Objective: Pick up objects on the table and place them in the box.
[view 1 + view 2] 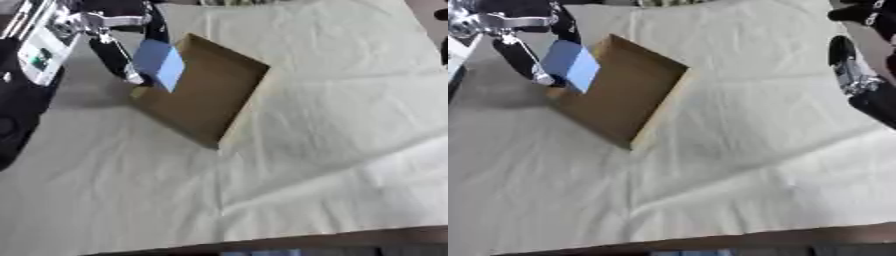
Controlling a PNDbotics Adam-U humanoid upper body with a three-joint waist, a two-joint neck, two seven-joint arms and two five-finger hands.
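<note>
A blue cube [160, 63] hangs over the far left rim of the open cardboard box [214, 95], pinched in my left hand [118, 42], which comes in from the upper left. Its black fingers curl round the blue piece from above and from the side. The box lies askew on the white cloth and its inside looks bare. My right hand [852, 65] shows only at the right edge of the right eye view, well away from the box, with its fingers hanging relaxed and holding nothing.
A white cloth [332, 150] covers the whole table, wrinkled in front of and to the right of the box. The table's dark front edge [350, 240] runs along the bottom. My left arm's black and white body fills the left edge.
</note>
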